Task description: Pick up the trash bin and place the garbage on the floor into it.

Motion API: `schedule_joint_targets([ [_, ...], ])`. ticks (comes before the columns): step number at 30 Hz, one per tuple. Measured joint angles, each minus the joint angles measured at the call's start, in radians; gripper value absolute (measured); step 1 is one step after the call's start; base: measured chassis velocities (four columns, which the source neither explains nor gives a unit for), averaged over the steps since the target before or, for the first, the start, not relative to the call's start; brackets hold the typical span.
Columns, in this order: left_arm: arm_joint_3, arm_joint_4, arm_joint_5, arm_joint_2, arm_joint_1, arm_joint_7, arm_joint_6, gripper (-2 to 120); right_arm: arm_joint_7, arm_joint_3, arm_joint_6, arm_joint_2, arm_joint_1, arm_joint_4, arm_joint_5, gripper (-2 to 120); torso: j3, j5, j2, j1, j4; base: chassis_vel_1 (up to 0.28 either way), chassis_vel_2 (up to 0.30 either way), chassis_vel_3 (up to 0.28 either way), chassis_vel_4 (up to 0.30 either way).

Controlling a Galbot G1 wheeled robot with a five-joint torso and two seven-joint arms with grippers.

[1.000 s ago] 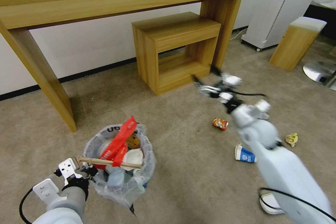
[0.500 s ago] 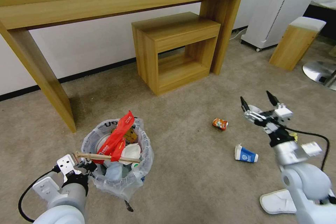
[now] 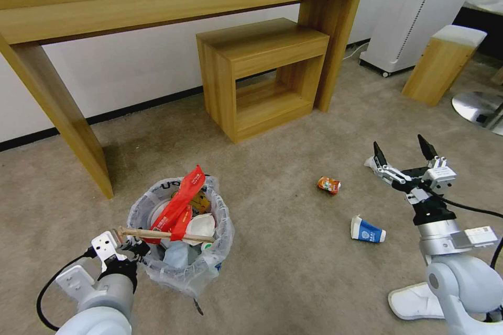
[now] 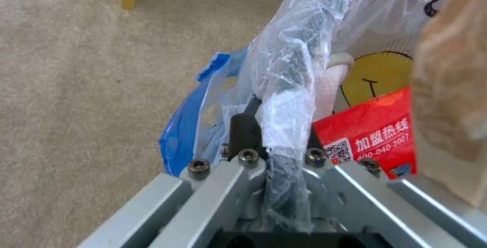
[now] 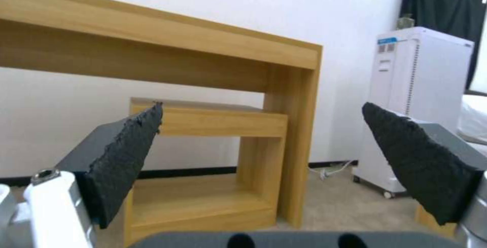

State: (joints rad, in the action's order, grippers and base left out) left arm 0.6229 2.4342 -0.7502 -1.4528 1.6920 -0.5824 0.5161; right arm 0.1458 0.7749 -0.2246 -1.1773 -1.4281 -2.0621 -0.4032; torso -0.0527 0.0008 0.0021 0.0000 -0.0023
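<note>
The left gripper (image 3: 131, 247) is clamped on the near-left rim of the trash bin (image 3: 181, 251), its jaws closed over the bag-wrapped edge; the left wrist view shows the translucent liner (image 4: 289, 73) bunched between the metal fingers (image 4: 243, 153). The bin sits at the near left of the beige carpet (image 3: 277, 261), in front of the long wooden table's leg (image 3: 57, 115). It is full: a red wrapper (image 3: 181, 204) sticks up and a wooden stick (image 3: 165, 234) lies across the rim.

The right gripper (image 3: 404, 156) is raised at the right with its jaws spread wide and nothing between them, pointing toward the low wooden shelf (image 3: 262, 76). On the carpet lie an orange can (image 3: 329, 185) in the middle, a crushed blue-white paper cup (image 3: 368, 230) nearer, and a white slipper (image 3: 414, 301) at the near right beside the right arm.
</note>
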Motion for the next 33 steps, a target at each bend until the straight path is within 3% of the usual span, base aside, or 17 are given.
schedule_joint_targets([
  [33, 0.003, 0.03, 0.03, 0.009, 0.036, 0.016, -0.02, 1, 0.009, 0.012, -0.049, -0.007, 0.002, 0.004, -0.019, 100, 0.0, 0.0, 0.0, 0.0, -0.0007, -0.095, -0.098, -0.092, -0.098],
])
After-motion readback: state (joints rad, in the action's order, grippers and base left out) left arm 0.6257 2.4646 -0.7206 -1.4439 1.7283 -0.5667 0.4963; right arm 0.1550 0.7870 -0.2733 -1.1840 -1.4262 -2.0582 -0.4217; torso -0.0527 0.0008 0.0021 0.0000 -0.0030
